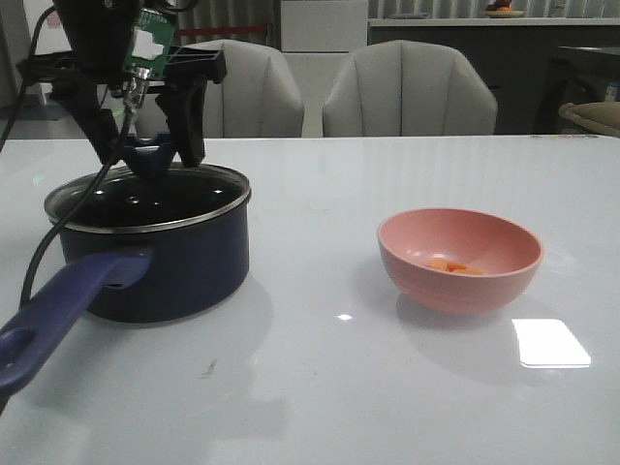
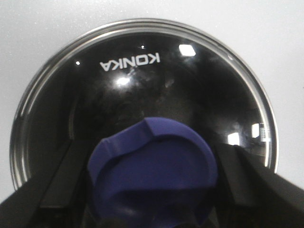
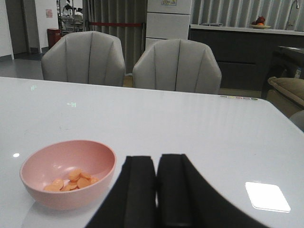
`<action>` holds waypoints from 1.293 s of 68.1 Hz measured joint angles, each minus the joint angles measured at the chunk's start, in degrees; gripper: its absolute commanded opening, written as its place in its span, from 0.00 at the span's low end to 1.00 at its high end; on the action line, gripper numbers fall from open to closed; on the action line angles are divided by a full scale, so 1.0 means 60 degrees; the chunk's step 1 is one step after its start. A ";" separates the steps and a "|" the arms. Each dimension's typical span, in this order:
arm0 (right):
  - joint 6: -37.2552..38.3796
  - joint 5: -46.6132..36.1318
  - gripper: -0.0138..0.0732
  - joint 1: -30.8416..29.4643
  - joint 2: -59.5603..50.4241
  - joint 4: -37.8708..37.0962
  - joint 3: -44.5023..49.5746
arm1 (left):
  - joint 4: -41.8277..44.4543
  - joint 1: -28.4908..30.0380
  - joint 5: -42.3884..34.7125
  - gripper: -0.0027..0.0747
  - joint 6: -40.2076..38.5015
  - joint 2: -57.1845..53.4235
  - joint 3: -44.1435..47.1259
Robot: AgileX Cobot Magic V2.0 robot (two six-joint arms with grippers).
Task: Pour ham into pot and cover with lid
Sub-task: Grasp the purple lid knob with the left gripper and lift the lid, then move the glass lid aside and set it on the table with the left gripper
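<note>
Right now the lid (image 1: 145, 199) sits on the pot (image 1: 155, 257) at the left of the front frame, while the ham (image 1: 455, 265) is in the pink bowl (image 1: 459, 260) at right-centre, so the pot is closed before anything is poured. Main risk, as I judge it: if the lid stays put the ham has nowhere to go, and if the left gripper (image 1: 150, 145) lifts it with an off-centre hold on the knob (image 2: 154, 173), the glass disc could tilt, slip or clatter on the rim. The long handle (image 1: 63, 310) juts toward the lower left and could be nudged, swinging the pot. The bowl is shallow and the ham pieces are small and loose, so a fast tip could scatter them onto the table (image 1: 320, 387). Left arm hangs straight down from the upper left of the front frame, fingers either side of the knob; the left wrist view shows the dark fingers flanking it at the bottom corners, seemingly clamped on it, though contact is hard to confirm. Right gripper (image 3: 156, 190) is low over the table, level, pointing toward the chairs, fingers slightly apart and holding nothing, with the bowl just beside it at the lower left of its view.
</note>
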 measured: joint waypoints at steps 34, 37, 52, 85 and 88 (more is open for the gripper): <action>0.0000 0.0000 0.35 0.0000 0.0000 0.0000 0.0000 | -0.0071 0.0000 0.0268 0.33 0.0000 -0.0171 -0.0061; 0.0000 0.0000 0.35 0.0000 0.0000 0.0000 0.0000 | -0.0010 0.0000 0.0362 0.33 0.0020 -0.0294 -0.0061; 0.0000 0.0000 0.35 0.0000 0.0000 0.0000 0.0000 | 0.0191 0.0214 0.0558 0.33 0.0148 -0.1070 -0.0061; 0.0000 0.0000 0.35 0.0000 0.0000 0.0000 0.0000 | 0.0374 0.4337 -0.0410 0.33 0.1592 -0.3750 0.3539; 0.0000 0.0000 0.35 0.0000 0.0000 0.0000 0.0000 | 0.0348 0.4675 -0.0784 0.33 0.1701 -0.3842 0.4032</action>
